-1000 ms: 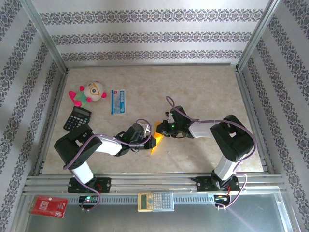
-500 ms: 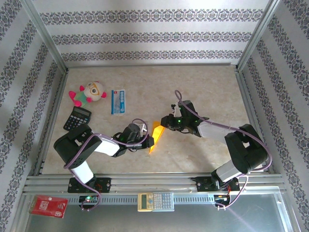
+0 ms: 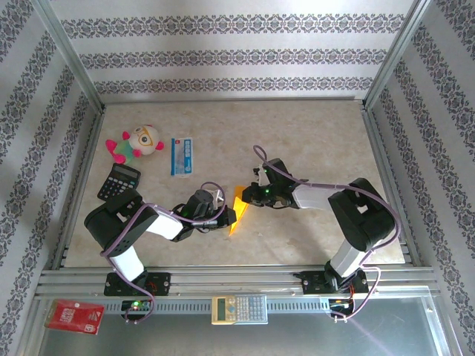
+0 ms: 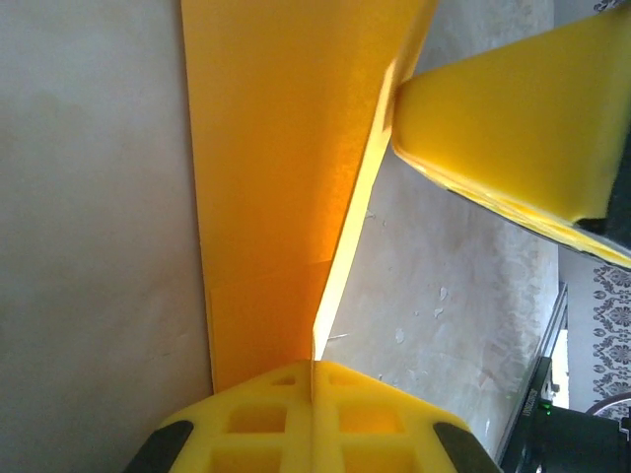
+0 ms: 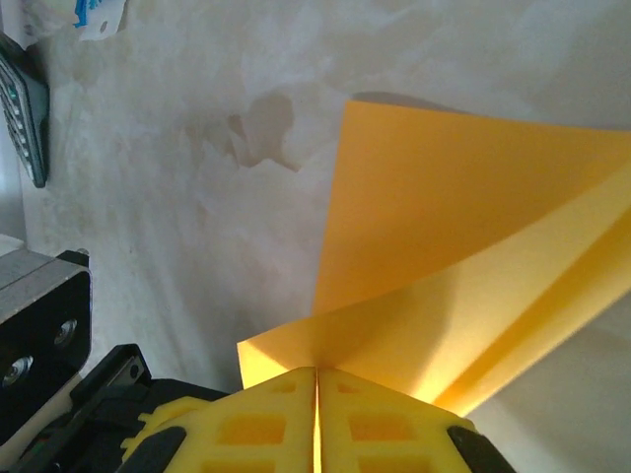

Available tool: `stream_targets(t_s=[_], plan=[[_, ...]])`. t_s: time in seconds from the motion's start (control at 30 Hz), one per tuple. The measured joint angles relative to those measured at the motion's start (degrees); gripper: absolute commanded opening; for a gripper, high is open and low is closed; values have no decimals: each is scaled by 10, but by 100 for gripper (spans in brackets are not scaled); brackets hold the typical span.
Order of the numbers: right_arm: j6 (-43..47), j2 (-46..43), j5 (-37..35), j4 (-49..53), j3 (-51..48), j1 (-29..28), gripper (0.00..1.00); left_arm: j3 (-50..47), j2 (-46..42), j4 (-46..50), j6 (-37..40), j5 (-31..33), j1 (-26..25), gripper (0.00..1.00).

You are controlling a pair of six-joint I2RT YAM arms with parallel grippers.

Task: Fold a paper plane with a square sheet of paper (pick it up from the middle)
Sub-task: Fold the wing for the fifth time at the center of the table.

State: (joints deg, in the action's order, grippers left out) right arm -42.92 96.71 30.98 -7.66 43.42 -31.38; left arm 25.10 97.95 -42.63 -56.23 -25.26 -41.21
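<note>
Orange-yellow paper is lying near the middle of the table, between the two grippers. It is already partly folded: one part is resting flat on the table and one flap is standing up from it along a crease. It is not yet looking like a plane.

The left gripper is reaching the paper from the near left, and the right gripper is reaching it from the far right. They are taking it at two places that are apart from each other. This is probably so that one end is anchored while the raised flap is guided by the other end, because such thin paper would bend or slide if it were held at one place only.

In the left wrist view the left gripper is pressing its pads fully together, and the edge of the raised flap is running straight into the seam between them, so it is pinching the paper. At the far end of the same flap a yellow finger of the right gripper is touching the paper.

In the right wrist view the right gripper is showing only a thin line between its pads. The corner of the fold is sitting at their tips, so it too seems to be pinching the paper, which is spreading away from it.

The black calculator, the blue-and-white packet and the plush toy are lying well apart, at the far left.
</note>
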Motion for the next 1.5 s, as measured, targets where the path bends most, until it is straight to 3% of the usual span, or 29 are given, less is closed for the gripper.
stream_targets(t_s=[0.27,0.97,1.5], plan=[[5,29,0,-1,19,0,8,-5,5,-16,-11,-2,1,1],[23,67,0,0,35,-4,8,-7,8,-33,-26,-14,5,19],[29,69,2,0,37,-4,8,1,1,-20,-25,-20,5,27]])
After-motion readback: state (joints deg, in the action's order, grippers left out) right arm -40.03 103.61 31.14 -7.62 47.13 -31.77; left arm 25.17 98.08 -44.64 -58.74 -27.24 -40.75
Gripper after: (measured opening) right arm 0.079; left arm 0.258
